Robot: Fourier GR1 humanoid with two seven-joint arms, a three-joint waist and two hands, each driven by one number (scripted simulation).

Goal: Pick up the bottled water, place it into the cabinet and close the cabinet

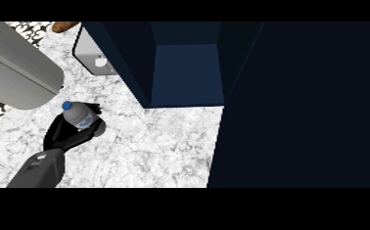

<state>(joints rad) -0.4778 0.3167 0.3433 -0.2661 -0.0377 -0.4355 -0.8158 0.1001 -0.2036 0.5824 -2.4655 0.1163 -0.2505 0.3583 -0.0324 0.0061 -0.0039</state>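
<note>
Head view: left hand (66, 132) has its fingers curled round the bottled water (79, 115), which lies tilted over the marble counter (151, 146), left of the cabinet (186, 75). Cabinet stands open, its dark door (296, 106) swung out at the right. Right hand does not show. Grasp looks made; carrying the bottle inside, releasing it and shutting the door remain.

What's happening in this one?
The robot's left hand is curled round the bottled water on the marbled counter, left of the dark blue cabinet. The cabinet's door stands open, and what shows of its inside holds nothing. The right hand is not in view.
</note>
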